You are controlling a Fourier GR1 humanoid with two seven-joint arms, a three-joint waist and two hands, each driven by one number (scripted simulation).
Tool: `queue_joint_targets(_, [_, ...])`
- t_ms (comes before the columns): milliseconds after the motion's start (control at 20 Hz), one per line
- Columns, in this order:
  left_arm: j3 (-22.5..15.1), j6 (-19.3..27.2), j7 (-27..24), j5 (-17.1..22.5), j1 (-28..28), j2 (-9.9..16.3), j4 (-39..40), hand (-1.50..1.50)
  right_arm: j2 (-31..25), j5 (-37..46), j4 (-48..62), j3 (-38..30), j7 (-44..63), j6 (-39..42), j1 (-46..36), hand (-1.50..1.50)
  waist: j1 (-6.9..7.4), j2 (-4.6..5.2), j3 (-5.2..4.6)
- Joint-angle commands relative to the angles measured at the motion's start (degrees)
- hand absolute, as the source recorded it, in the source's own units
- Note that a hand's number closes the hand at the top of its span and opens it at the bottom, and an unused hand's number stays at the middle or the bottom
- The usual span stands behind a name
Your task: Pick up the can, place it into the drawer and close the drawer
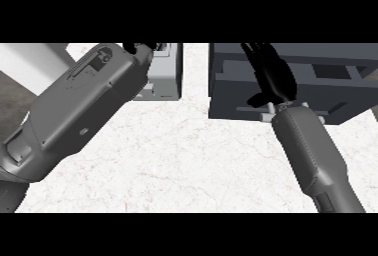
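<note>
Right hand [272, 75] is stretched out over the dark grey drawer unit [295, 82] at the counter's far right edge, black fingers long and straight, lying together and pointing toward the far side. Nothing visible in its grasp. Its grey forearm [314, 155] runs back from the wrist to the near right edge of the counter.

Left hand [140, 49] is mostly cut off at the far edge of the view; only a bit of black shows past the end of the wide grey left forearm [74, 115], which slants from the near left corner up toward the far middle. Cannot tell whether that hand is spread or curled.

Drawer unit: dark grey, boxy, with rectangular recesses on its upper face, sitting on the white marbled counter [184, 160]. Cannot tell whether the drawer is pulled out or pushed in from this angle; the right hand covers part of it.

Light grey box-like object [166, 75] sits at the far edge just left of the drawer unit, a strip of bare counter between them; the left forearm overlaps its left side.

Can: not seen anywhere in view, location cannot be told.
</note>
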Motion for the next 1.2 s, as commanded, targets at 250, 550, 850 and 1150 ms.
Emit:
queue_joint_targets(250, [1.4, 0.6, 3.6, -1.3, 2.6, 3.6, -7.1, -1.5, -0.1, 1.4, 18.0, -4.6, -1.1, -12.8, -7.4, -1.5, 0.62, 1.26, 0.84])
queue_joint_targets(550, [1.1, -0.2, 5.8, -2.1, 5.9, 7.4, -12.4, -1.5, -1.8, 2.0, 25.4, -6.9, -1.1, -16.9, -13.0, -1.5, 1.99, 1.41, 0.84])
queue_joint_targets(850, [-0.3, 3.0, 7.9, -4.6, 4.6, 6.2, -13.1, -1.5, -3.9, 2.3, 30.5, -8.8, -0.2, -19.4, -19.8, -1.5, 1.76, 1.83, 0.91])
queue_joint_targets(1150, [0.8, 1.4, 8.0, -4.6, 6.7, 8.3, -16.8, -1.5, -7.1, 2.3, 33.6, -10.1, 0.7, -19.0, -23.8, -1.5, 3.31, 2.18, 0.88])
